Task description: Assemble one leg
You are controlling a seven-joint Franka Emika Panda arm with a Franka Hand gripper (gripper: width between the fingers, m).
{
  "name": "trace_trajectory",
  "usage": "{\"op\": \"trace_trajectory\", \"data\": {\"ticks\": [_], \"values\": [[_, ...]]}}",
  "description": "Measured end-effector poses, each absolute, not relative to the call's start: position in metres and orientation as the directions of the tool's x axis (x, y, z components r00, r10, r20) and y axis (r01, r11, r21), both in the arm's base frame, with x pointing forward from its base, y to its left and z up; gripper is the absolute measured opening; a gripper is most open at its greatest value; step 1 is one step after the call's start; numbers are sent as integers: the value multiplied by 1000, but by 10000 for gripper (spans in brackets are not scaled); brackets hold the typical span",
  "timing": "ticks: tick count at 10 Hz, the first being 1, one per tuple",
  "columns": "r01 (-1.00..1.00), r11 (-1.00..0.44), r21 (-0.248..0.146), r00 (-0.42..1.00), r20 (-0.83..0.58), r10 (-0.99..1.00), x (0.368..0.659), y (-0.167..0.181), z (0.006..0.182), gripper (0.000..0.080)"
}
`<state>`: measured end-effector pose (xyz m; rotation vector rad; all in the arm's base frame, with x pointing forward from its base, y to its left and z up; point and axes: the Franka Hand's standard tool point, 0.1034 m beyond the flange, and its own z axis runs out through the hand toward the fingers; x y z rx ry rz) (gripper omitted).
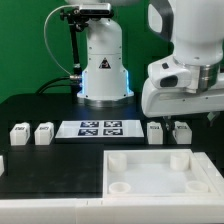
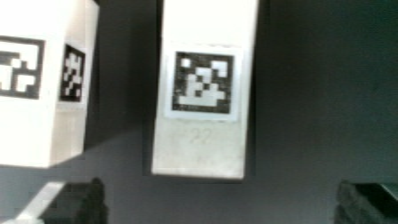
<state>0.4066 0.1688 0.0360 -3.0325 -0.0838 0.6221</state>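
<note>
Fingers (image 2: pixel 71 203) spread wide flank the leg (image 2: pixel 205 100), lying on the table (image 1: pixel 40 105) at three o'clock from the marker board (image 1: pixel 100 128) in the exterior view, so the released gripper (image 1: pixel 182 122) seems centred for grasping.

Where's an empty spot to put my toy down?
Bare table lies between the two legs at the exterior view's left and the white tray piece. Crowded at the exterior view's right: the open gripper hangs over two more legs.

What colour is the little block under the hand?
White leg with a black-and-white marker, clearest in wrist view.
</note>
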Motion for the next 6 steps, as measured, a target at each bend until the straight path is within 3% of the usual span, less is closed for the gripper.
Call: {"op": "trace_trajectory", "data": {"ticks": [3,4,6], "values": [[14,-998,-56,762,-646,47,417,167,46,649],[26,-997,-74,738,-671,69,424,163,46,649],[28,-997,-74,700,-711,73,421,164,43,649]]}}
